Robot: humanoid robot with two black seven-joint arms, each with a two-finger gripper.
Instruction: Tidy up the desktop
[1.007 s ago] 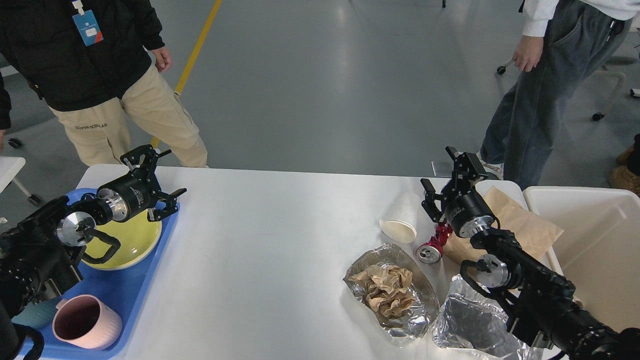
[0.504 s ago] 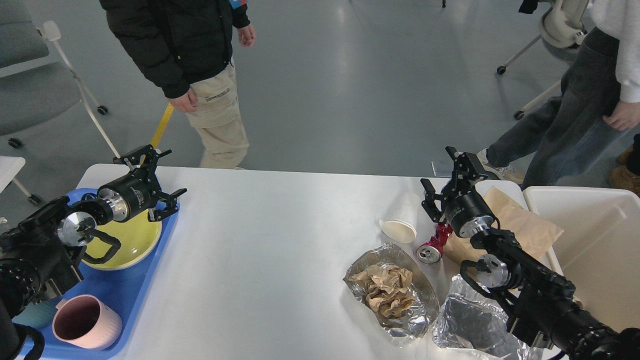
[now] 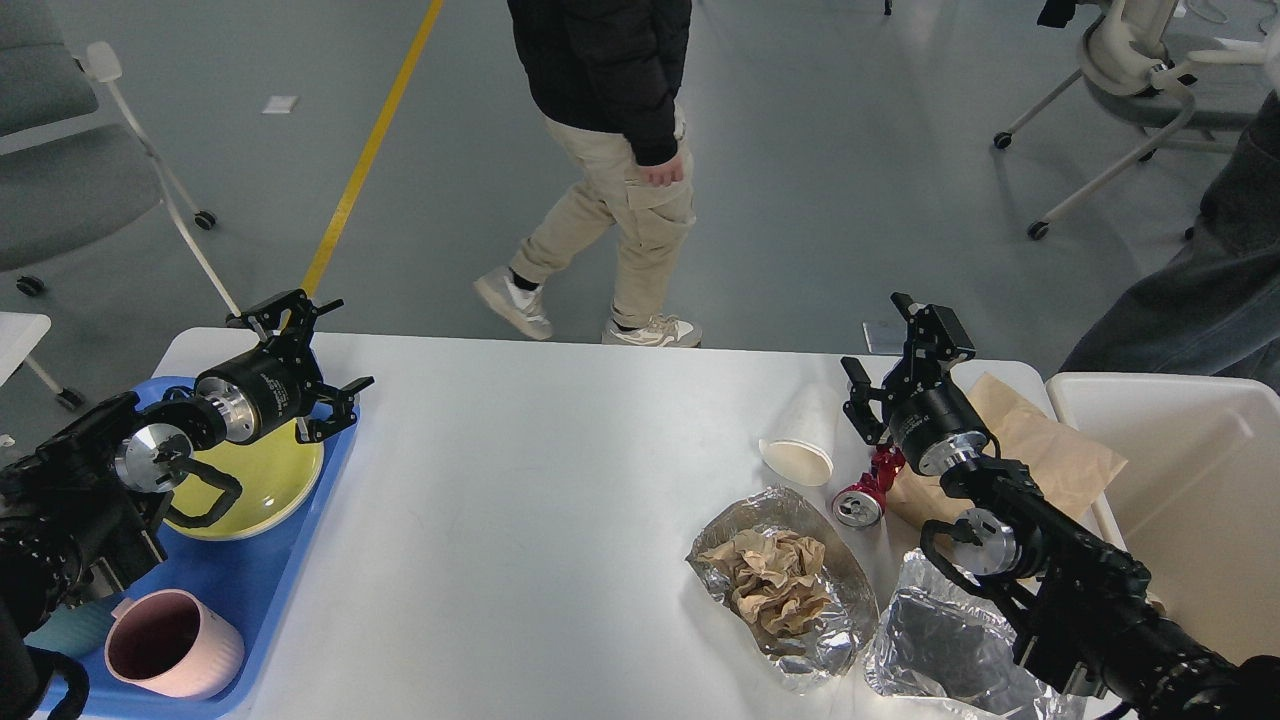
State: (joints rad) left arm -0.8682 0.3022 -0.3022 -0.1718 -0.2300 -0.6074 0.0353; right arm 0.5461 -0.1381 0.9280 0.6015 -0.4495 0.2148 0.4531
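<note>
The white desktop spans the view. On its right side lie a tipped white paper cup, a crushed red can, a brown paper bag, a foil sheet holding crumpled brown paper and a second foil sheet. My right gripper hangs open above the cup and can, holding nothing. My left gripper is open and empty over the far edge of the blue tray.
The blue tray holds a yellow plate and a pink mug. A cream-white deep bin stands at the right edge. A person walks beyond the far edge; office chairs stand at the far left and far right.
Both arms have stayed still. The person in the black jacket has walked from the far left to the middle behind the table. The person at the right has moved mostly out of view.
</note>
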